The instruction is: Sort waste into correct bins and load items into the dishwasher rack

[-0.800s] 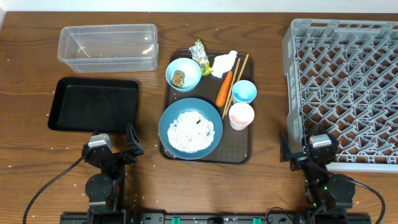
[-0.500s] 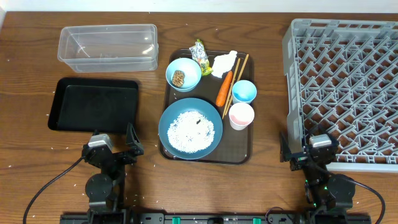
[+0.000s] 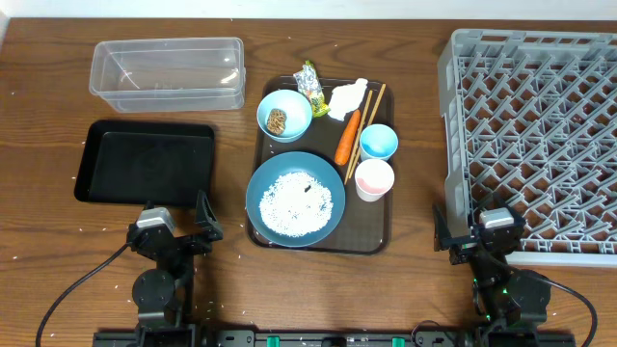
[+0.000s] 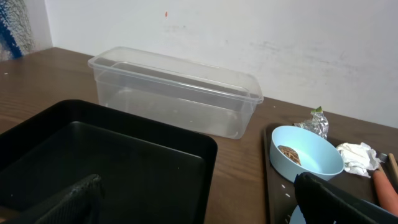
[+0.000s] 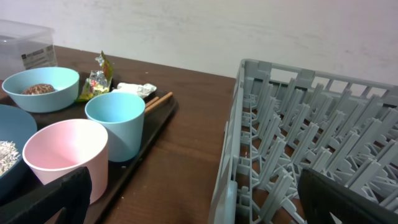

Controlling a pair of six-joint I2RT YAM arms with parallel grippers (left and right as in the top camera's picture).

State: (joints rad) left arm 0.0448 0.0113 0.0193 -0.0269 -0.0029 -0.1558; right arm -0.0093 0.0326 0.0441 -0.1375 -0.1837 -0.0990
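On the dark brown serving tray (image 3: 378,231) sit a blue plate of white rice (image 3: 294,200), a blue bowl (image 3: 284,114) holding a brown lump (image 3: 277,120), an orange carrot (image 3: 348,136), chopsticks (image 3: 365,126), a foil wrapper (image 3: 310,87), a white tissue (image 3: 348,97), a blue cup (image 3: 378,142) and a pink cup (image 3: 374,179). The clear tub (image 3: 167,73) and black tray (image 3: 147,161) lie left, the grey rack (image 3: 535,135) right. My left gripper (image 3: 179,231) and right gripper (image 3: 475,231) rest open and empty at the front edge.
In the left wrist view the black tray (image 4: 106,158) and clear tub (image 4: 177,90) lie straight ahead. In the right wrist view the pink cup (image 5: 65,155) and blue cup (image 5: 116,124) stand left of the rack wall (image 5: 233,162). A white wall stands behind.
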